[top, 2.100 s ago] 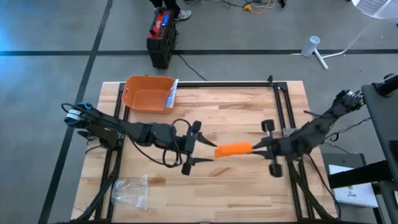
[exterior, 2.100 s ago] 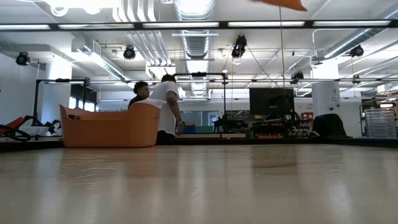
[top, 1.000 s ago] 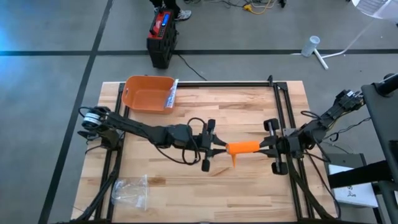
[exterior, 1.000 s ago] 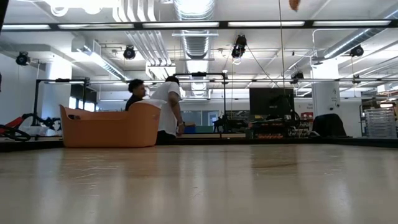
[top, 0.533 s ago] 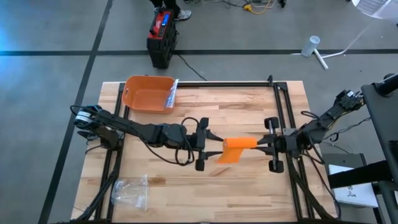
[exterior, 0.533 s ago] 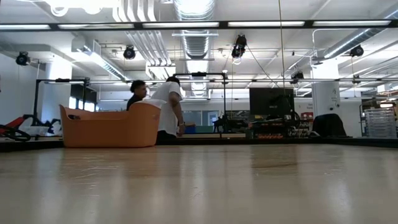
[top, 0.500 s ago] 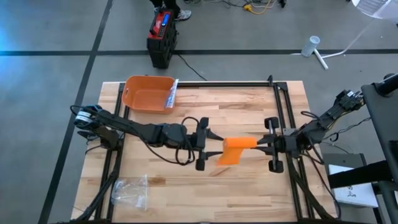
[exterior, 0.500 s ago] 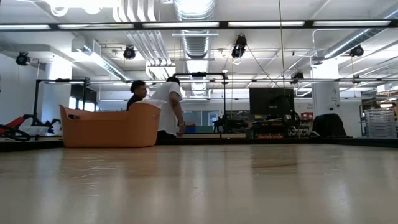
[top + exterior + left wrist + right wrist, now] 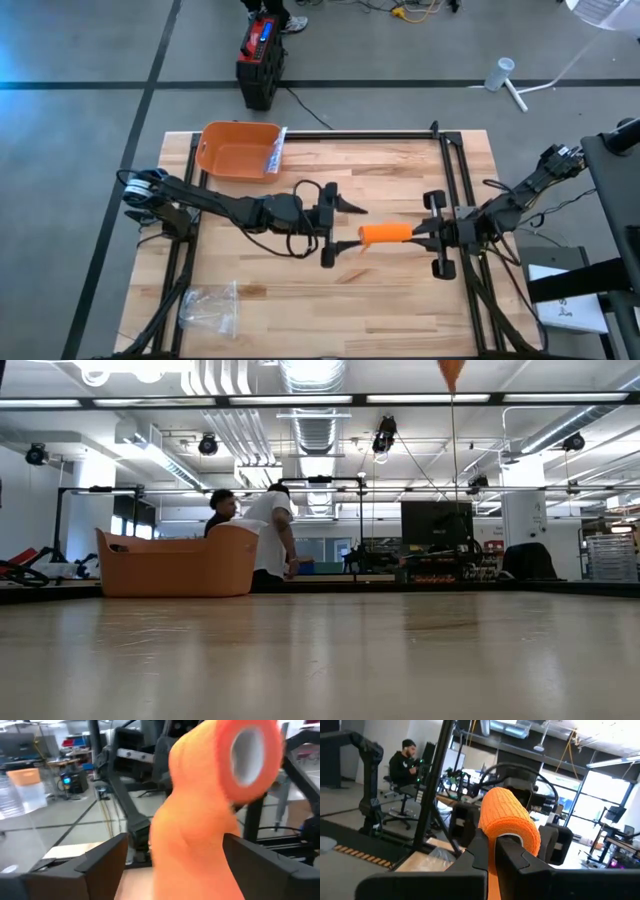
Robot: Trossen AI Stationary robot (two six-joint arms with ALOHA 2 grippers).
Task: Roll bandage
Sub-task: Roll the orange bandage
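An orange bandage roll (image 9: 385,234) is held level above the middle of the table, with my right gripper (image 9: 420,236) shut on its right end. Its hollow core (image 9: 247,757) faces my left gripper (image 9: 343,234), which stands open just left of the roll. A loose tail (image 9: 195,845) hangs from the roll between the left fingers (image 9: 95,865) without touching them. The tail's tip (image 9: 452,370) shows at the low view's top edge. My right gripper holds the roll by its end nearest the table's right edge (image 9: 507,836), coming level from the right, along the roll's length. The fingers (image 9: 485,851) hide how they sit on that end. The roll sticks out level beyond them, lifted clear of the table.
An orange bin (image 9: 238,150) with a packet (image 9: 277,150) leaning in it stands at the far left. A clear plastic bag (image 9: 210,308) lies at the near left. Black frame rails (image 9: 455,170) run along the table's sides. Two people (image 9: 265,530) are in the room behind.
My left gripper has opened and let go of the bandage's loose end, and moved slightly toward the table's middle. The freed piece spread wide for a moment and now hangs narrow under the roll. The roll stays in my right gripper.
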